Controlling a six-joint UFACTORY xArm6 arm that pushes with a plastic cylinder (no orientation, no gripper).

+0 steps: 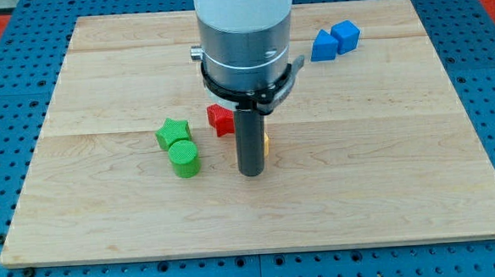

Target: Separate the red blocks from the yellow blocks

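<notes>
A red block (220, 119) lies near the middle of the wooden board (385, 174); its shape is partly hidden by the rod. A yellow block (266, 143) shows only as a thin sliver at the rod's right edge, the rest hidden behind it. My tip (250, 172) stands just below and right of the red block, directly in front of the yellow block, close to or touching it. The arm's grey body covers the board's upper middle.
A green star (172, 132) and a green cylinder (183, 158) sit together left of the tip. Two blue blocks (335, 40) lie side by side at the view's upper right. The board's edges border a blue perforated table.
</notes>
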